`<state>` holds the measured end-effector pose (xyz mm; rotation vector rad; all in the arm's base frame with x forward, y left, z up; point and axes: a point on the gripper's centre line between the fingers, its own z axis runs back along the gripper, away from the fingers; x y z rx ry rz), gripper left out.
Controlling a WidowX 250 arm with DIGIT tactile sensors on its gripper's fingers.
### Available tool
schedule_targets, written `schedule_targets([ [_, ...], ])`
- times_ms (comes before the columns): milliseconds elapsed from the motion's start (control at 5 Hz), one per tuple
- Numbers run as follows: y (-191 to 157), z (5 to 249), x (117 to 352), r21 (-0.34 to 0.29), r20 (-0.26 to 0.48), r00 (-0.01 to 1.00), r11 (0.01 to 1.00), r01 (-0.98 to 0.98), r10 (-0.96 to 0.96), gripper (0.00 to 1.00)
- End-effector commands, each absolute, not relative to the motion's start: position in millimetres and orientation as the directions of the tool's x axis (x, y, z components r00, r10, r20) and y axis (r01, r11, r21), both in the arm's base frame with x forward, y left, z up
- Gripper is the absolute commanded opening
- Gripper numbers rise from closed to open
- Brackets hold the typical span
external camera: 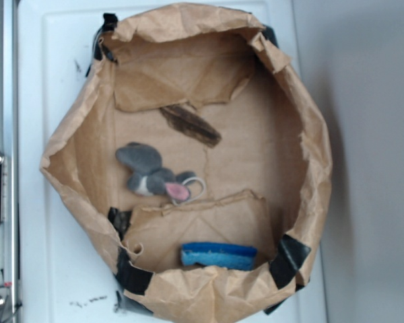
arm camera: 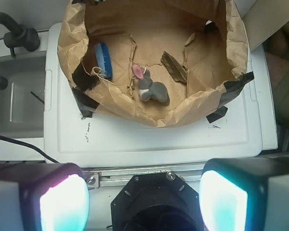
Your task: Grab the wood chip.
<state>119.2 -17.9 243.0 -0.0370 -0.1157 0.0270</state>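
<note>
White tabletop (external camera: 60,81) with a crumpled brown paper bag (external camera: 310,134) taped open on it, sides rolled up like a bin. The gripper (arm camera: 143,202) hangs back off the bag's edge in the wrist view, fingers (arm camera: 224,199) spread wide with nothing between them. Inside the bag, the wood chip (external camera: 190,125) lies flat near a torn flap, long axis diagonal, pointed ends aimed toward opposite walls. Just beside it is a grey plush mouse (external camera: 153,174), and a blue sponge (external camera: 219,256) sits against one wall.
</note>
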Motion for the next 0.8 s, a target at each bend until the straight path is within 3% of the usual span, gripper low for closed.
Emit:
schedule_targets([
  [0, -17.9, 243.0, 119.2, -0.038, 0.115, 0.993, 0.999, -0.025, 0.029, 1.0],
  [400, -32.3, 222.4, 180.7, -0.02, 0.107, 0.922, 0.926, 0.376, -0.372, 1.0],
  [600, -24.5, 198.7, 210.6, 0.094, 0.169, 0.85, 0.867, 0.489, -0.498, 1.0],
])
